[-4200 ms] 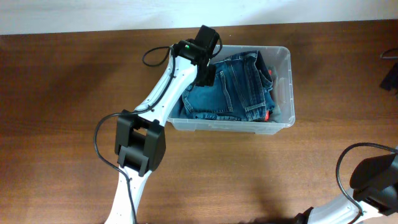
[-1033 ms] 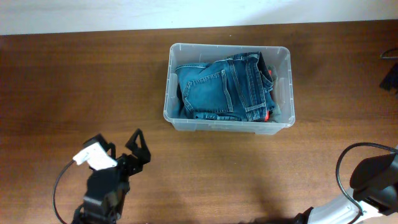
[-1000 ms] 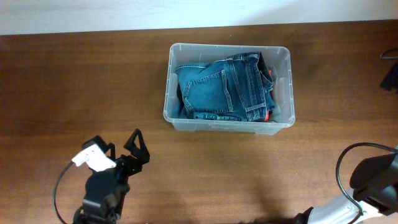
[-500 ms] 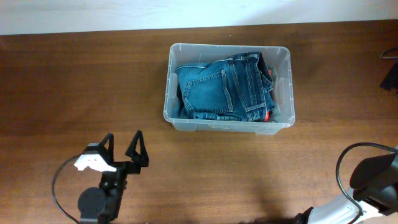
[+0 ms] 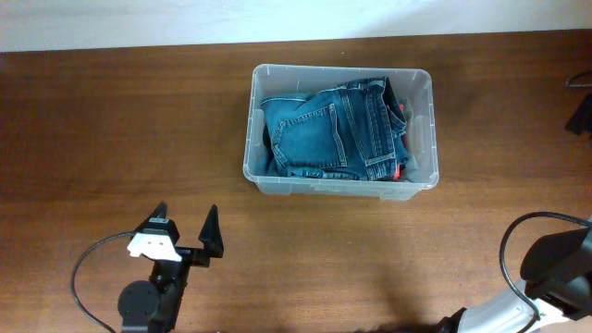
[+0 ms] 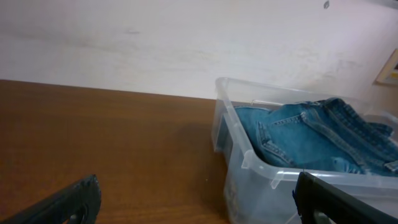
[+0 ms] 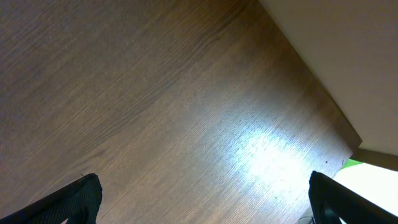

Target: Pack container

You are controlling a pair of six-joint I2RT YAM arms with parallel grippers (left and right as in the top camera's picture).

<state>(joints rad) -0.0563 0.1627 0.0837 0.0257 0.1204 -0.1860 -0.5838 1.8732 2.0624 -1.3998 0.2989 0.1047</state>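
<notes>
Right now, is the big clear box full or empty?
Full, or nearly. Folded blue jeans fill most of the container, rising about to its rim in the left wrist view.

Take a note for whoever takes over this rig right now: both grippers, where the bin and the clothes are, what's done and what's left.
Left gripper: jaws open, empty, over the table front-left of the container, apart from it.
Right gripper: jaws open, empty, over bare table.
Done: folded jeans lie inside the container.
Left: no loose item or lid in view; check before going on.
</notes>
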